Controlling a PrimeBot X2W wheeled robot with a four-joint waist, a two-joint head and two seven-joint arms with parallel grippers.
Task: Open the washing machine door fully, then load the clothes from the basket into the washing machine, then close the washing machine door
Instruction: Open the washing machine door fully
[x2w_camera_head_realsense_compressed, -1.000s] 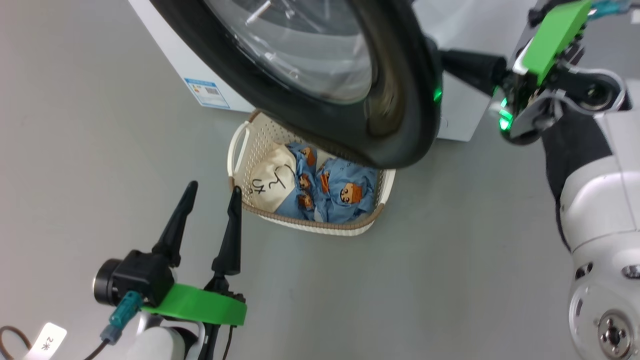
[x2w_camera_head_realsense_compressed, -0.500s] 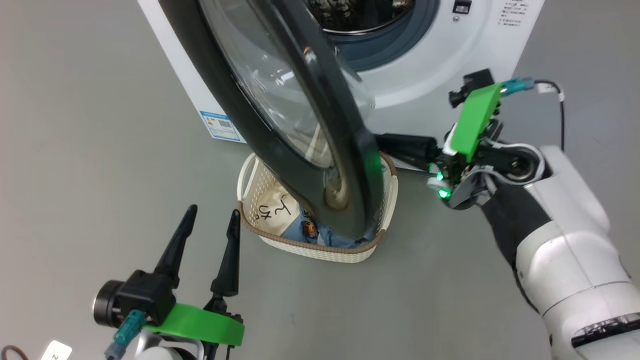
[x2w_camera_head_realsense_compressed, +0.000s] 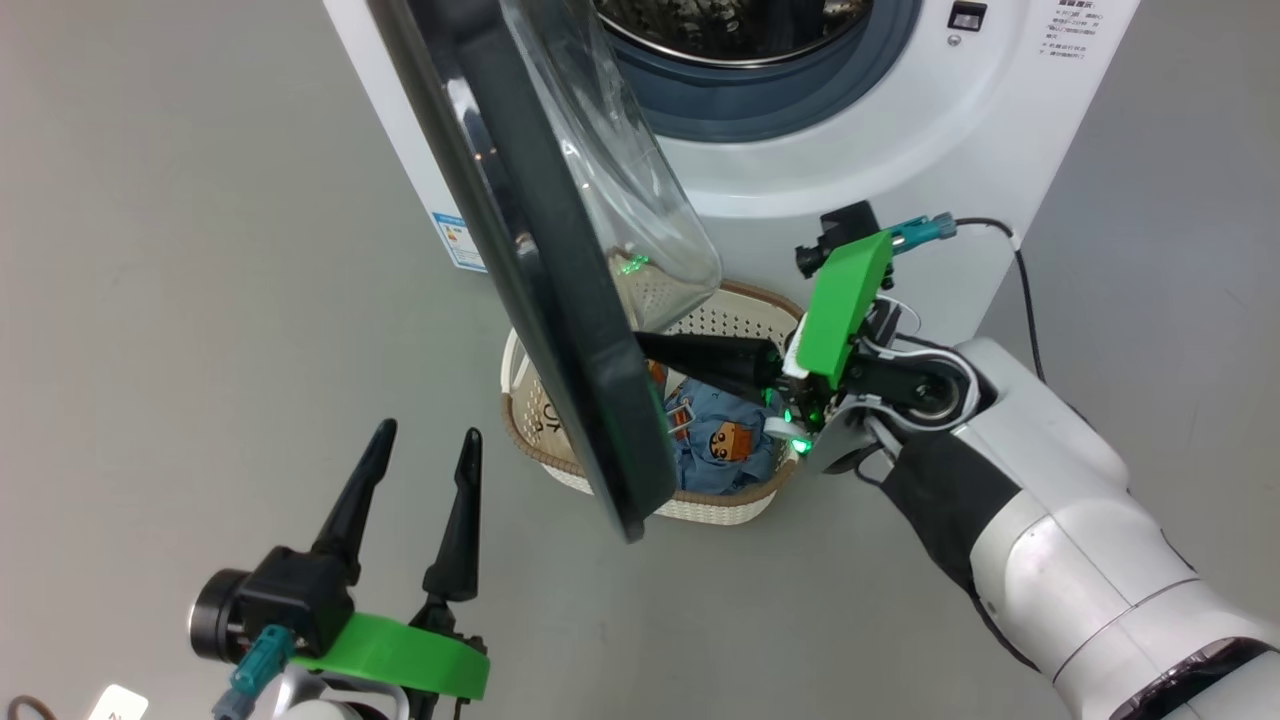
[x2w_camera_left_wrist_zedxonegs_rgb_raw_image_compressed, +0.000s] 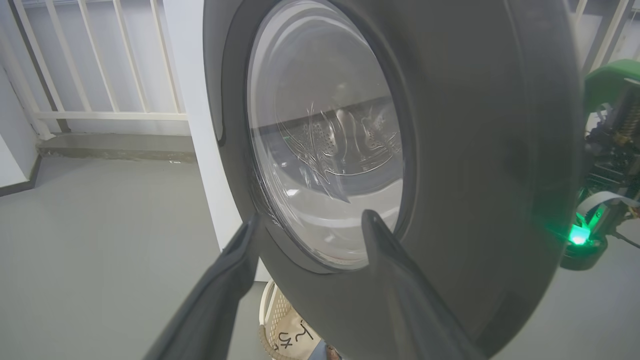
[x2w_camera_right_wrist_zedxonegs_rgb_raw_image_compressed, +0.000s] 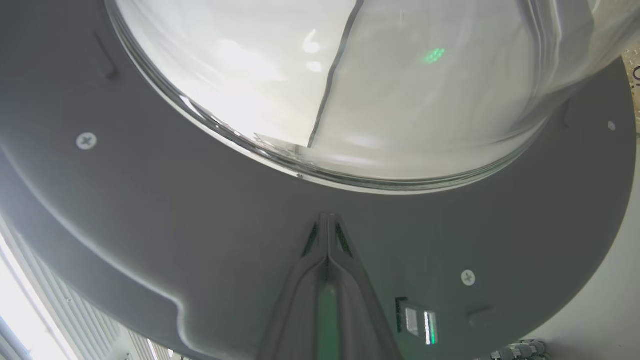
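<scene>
1. The washing machine door has swung wider in the last second. It was hanging across the basket with its glass towards the head camera. Now it stands edge-on to that view, and the steel drum and grey rubber ring of the washing machine are uncovered. The camera has shifted too, so part of that change is viewpoint.
2. The right gripper has come in behind the door. Its fingers are pinched together with nothing between them, tips against the grey inner face just below the glass bulge. To me it looks like a push.
3. The left gripper stays at the lower left, fingers spread and empty, apart from the door.
4. I'd judge the door not quite fully open. The basket sits on the floor before the machine, partly under the door's lower edge. The clothes are all still in it, so loading has not begun.
5. No brand name shows.
   - The blue label sticker on the machine's side has coloured bars, but its text is too small to read.
   - The small printed panel near the top corner is also too small to read.
   - The cream piece carries black scribbles that may be handwriting, but I can't make them out.
</scene>
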